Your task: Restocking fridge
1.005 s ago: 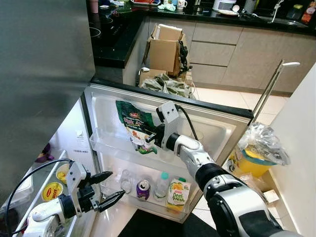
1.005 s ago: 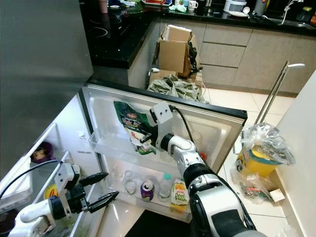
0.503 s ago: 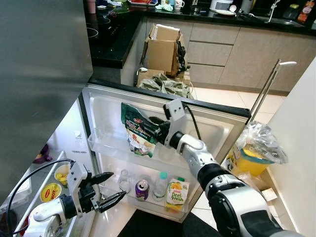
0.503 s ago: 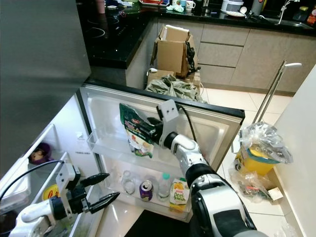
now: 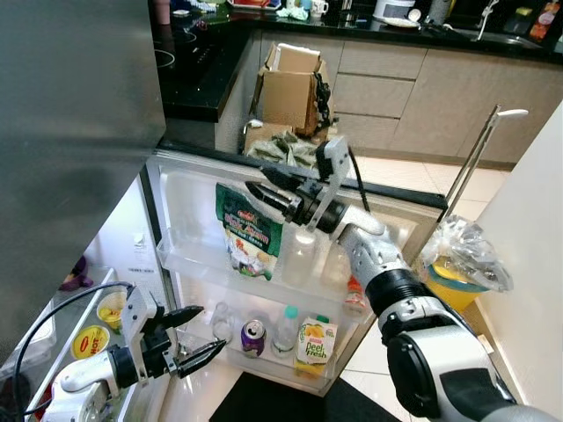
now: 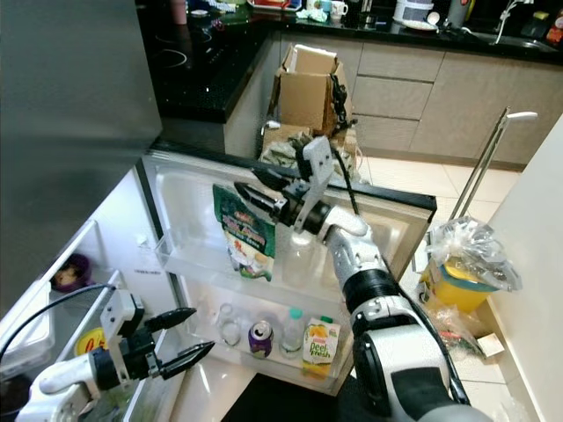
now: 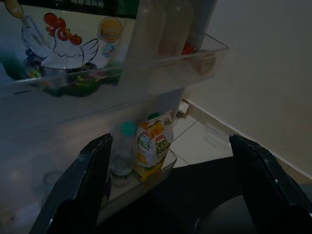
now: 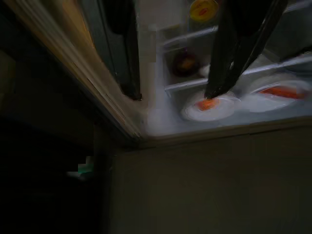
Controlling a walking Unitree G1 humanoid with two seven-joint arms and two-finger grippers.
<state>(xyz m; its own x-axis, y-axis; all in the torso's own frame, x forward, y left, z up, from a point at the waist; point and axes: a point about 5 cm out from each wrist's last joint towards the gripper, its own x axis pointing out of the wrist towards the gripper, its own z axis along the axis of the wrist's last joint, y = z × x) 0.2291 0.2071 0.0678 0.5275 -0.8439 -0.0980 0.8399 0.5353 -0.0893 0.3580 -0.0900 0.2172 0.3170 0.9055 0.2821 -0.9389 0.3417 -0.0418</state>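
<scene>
The green snack bag (image 5: 249, 230) stands upright in the upper door shelf (image 5: 189, 262) of the open fridge door (image 6: 387, 230), just below and in front of the right gripper (image 5: 272, 187). That gripper hangs above the bag's top edge with its two black fingers spread and nothing between them; the bag stands free of them. Beside the bag, toward the right arm, clear bottles (image 5: 303, 257) share the shelf. The left gripper (image 5: 192, 334) hovers low, fingers parted and empty, facing the bottom door shelf, where a soda can (image 5: 254, 337), a water bottle (image 5: 288, 329) and a Peel Fresh juice carton (image 5: 317, 341) stand.
</scene>
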